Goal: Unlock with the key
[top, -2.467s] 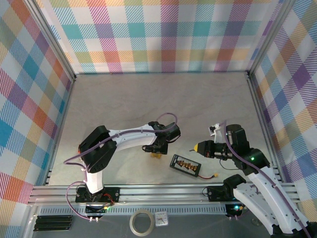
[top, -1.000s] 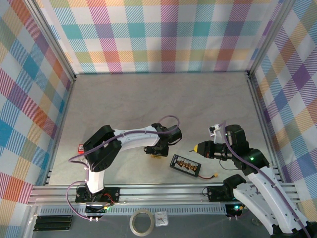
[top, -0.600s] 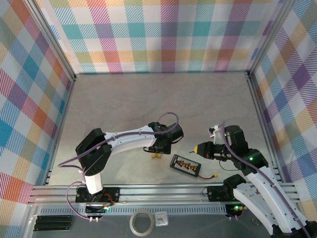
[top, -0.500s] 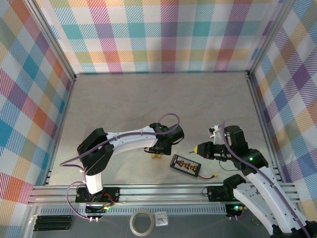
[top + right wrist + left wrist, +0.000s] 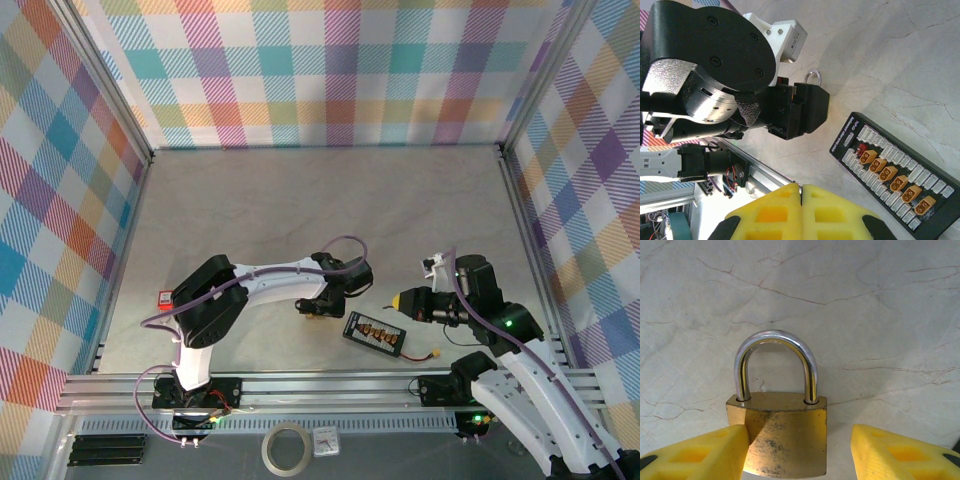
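The padlock has a dull brass body and a shiny silver shackle. My left fingers are yellow. The tabletop is pale beige marble with thin brown veins; the walls carry pastel checks.

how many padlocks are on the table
1. The padlock lies flat on the table, between the open fingers of the left gripper; others may be hidden under the left arm.

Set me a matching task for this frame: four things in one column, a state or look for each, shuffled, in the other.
Things:
1. padlock
2. left gripper
3. right gripper
4. connector board

States:
A. shut, yellow tips pressed together
B. brass, lying flat, shackle closed
C. black, flat, rectangular
D. open, straddling the padlock

Pairs: 1-B, 2-D, 3-A, 4-C
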